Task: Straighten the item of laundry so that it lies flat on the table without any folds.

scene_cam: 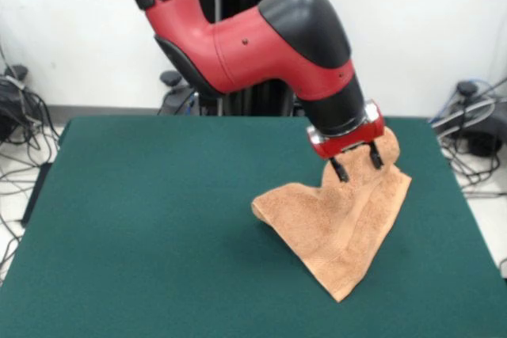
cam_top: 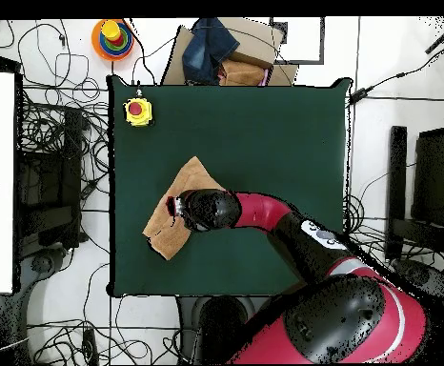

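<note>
The pincer was open over the towel, which lay rumpled on the green table.

Tan towel rumpled, lying on table

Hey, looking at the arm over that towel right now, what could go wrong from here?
The open end effector may catch only a peak of the orange-tan terry-cloth towel, so the cloth may slip free. The towel's lower part lies creased on the dark green felt table; stopping here could leave folds. In the overhead view the towel sits toward one table edge, so dragging that way might overhang it.
</note>
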Robot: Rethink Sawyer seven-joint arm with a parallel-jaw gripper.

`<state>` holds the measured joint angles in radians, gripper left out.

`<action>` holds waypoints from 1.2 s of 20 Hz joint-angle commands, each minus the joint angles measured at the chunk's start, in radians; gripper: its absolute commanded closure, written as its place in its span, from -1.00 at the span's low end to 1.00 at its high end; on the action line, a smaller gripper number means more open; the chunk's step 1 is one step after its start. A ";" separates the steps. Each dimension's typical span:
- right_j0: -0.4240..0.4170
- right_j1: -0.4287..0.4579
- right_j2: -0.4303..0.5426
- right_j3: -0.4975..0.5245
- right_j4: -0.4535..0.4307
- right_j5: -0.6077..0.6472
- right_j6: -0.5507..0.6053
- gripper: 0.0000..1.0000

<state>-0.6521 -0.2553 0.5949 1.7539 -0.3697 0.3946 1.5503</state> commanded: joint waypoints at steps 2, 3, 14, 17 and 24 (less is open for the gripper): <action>-0.033 0.152 0.183 -0.145 -0.175 0.052 -0.344 -1.00; -0.040 0.160 0.186 -0.158 -0.183 0.058 -0.356 -1.00; -0.081 0.174 0.221 -0.252 -0.165 0.214 -0.504 -1.00; -0.079 0.164 0.216 -0.251 -0.157 0.215 -0.498 -1.00; -0.007 0.012 0.127 -0.210 -0.155 0.218 -0.351 -1.00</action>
<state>-0.7138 -0.1451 0.7599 1.6214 -0.4988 0.5241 1.2026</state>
